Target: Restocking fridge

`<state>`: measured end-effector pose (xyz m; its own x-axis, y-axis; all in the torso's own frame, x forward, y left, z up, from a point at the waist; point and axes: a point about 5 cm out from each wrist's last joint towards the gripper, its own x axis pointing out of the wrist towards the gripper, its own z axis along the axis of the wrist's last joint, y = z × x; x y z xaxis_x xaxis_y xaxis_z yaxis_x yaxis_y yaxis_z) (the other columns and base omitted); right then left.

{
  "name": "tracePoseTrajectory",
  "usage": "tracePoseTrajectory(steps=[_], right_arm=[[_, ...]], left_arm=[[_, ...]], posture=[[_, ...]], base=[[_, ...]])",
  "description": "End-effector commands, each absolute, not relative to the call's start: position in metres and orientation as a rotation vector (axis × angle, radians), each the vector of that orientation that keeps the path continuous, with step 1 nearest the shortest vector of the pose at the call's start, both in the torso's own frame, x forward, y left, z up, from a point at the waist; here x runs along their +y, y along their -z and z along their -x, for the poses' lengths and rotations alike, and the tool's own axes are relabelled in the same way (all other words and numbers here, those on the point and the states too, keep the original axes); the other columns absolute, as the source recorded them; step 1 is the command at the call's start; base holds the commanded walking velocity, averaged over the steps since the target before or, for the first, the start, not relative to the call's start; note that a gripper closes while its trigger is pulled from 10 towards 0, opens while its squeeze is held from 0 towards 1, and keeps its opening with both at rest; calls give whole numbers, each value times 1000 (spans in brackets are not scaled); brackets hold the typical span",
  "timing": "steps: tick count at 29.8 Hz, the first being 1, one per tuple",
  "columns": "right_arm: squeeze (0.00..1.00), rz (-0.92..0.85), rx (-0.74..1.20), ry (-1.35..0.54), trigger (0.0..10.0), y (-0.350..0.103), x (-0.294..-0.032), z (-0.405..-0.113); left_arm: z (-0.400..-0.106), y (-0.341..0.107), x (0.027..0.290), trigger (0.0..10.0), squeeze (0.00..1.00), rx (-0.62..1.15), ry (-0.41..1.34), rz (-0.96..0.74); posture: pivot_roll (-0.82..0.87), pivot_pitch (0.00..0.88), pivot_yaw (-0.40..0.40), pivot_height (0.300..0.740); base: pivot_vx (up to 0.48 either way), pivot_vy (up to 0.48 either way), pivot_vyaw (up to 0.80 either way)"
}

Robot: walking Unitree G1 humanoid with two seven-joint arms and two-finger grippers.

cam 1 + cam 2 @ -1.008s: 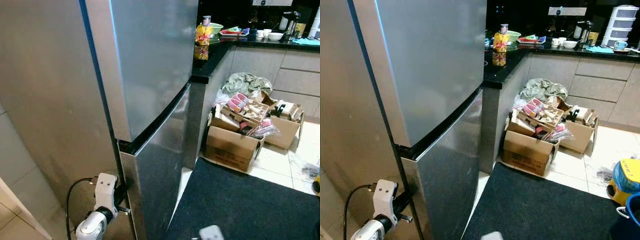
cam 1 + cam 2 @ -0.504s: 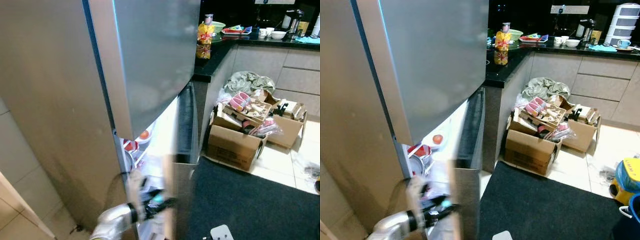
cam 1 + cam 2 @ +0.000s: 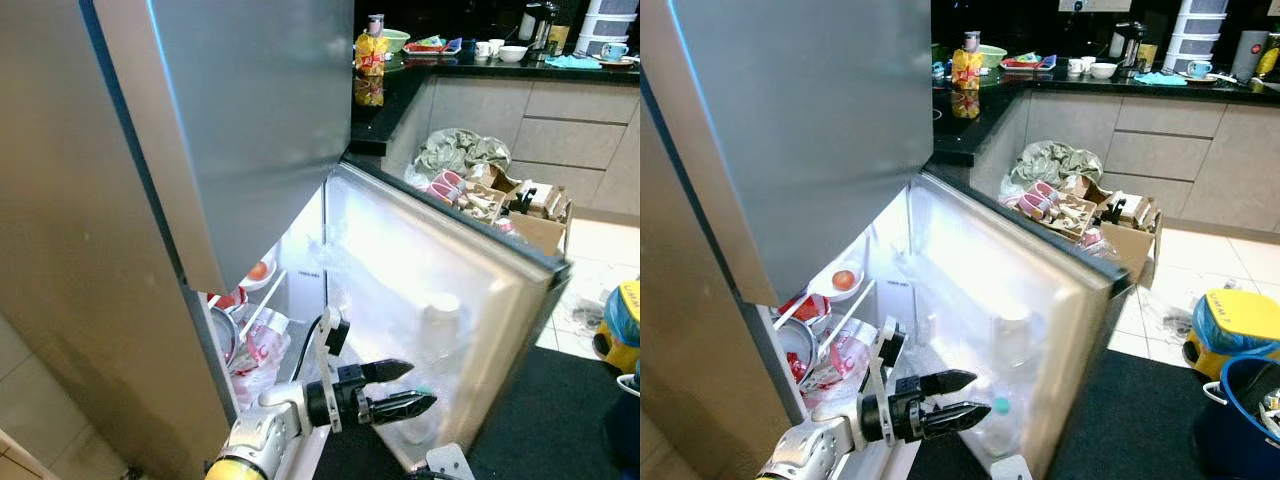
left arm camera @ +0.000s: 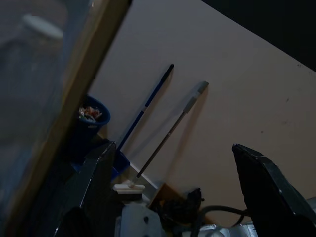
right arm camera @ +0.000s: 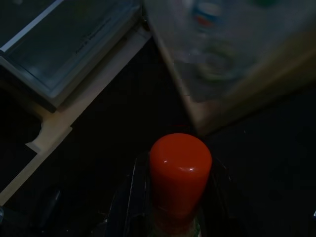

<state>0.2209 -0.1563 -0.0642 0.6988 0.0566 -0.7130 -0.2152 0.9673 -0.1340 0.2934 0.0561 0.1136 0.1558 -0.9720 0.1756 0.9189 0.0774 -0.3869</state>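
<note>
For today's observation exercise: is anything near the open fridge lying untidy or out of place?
Yes. Behind the open fridge door, cardboard boxes on the floor overflow with jumbled items, and crumpled cloth is heaped against the cabinet.

**No readable text**

Nothing can be read here. The brown cardboard boxes [image 3: 520, 215], well away from the left gripper [image 3: 405, 388] past the open door, show no legible print. A faint line of lettering on the dark glass shelf [image 5: 74, 44], beyond the right gripper's red-capped bottle [image 5: 180, 173], is too blurred to read.
</note>
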Motion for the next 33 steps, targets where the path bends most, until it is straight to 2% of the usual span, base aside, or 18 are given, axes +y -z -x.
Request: tracePoseTrajectory(steps=[1,6,12,15,16,17,19,20,21,25,27,28,30,31,32,33], right_arm=[[0,205,804,-154,10000,67,-155,-218],[0,206,801,-159,10000,66,-154,-219],[0,204,803,-163,10000,67,-153,-217],[0,204,812,-166,10000,68,-152,-216],[0,204,812,-166,10000,68,-152,-216],[0,204,817,-165,10000,68,-152,-215],[0,206,825,-170,10000,69,-152,-214],[0,206,825,-170,10000,69,-152,-214],[0,209,828,-174,10000,69,-151,-214],[0,220,846,-177,10000,71,-151,-212],[0,232,848,-159,10000,71,-155,-212],[0,232,848,-159,10000,71,-155,-212],[0,234,843,-146,10000,70,-159,-213],[0,234,843,-146,10000,70,-159,-213],[0,236,839,-138,10000,69,-166,-213],[0,244,839,-123,10000,68,-184,-211]], left_arm=[[-291,-112,62,10000,0,156,1420,453],[-288,-109,68,10000,0,187,1388,434],[-282,-84,84,10000,0,320,1314,246],[-277,-59,119,10000,0,442,1183,58],[-277,-59,119,10000,0,442,1183,58],[-273,-47,134,10000,0,517,1133,-50],[-268,-23,168,10000,0,671,965,-239],[-268,-23,168,10000,0,671,965,-239],[-265,-10,187,10000,0,739,815,-280],[-257,3,192,10000,0,804,727,-207],[-253,13,198,10000,0,785,600,-182],[-253,13,198,10000,0,785,600,-182],[-253,18,204,10000,0,735,443,-95],[-253,18,204,10000,0,735,443,-95],[-251,22,209,10000,0,740,339,-32],[-246,26,214,10000,0,742,258,-1]], posture=[[-151,71,2,740],[-147,69,1,740],[-139,70,5,740],[-126,70,0,740],[-126,70,0,740],[-120,69,-3,740],[-112,66,-6,740],[-112,66,-6,740],[-110,64,-6,740],[-109,58,2,740],[-112,56,7,740],[-112,56,7,740],[-114,55,13,740],[-114,55,13,740],[-116,53,15,740],[-117,53,16,740]], base=[[0,0,0],[0,0,0],[0,0,0],[0,0,0],[0,0,0],[0,0,0],[0,0,0],[0,0,0],[0,0,0],[0,0,0],[0,0,0],[0,0,0],[0,0,0],[0,0,0],[0,0,0],[0,0,0]])
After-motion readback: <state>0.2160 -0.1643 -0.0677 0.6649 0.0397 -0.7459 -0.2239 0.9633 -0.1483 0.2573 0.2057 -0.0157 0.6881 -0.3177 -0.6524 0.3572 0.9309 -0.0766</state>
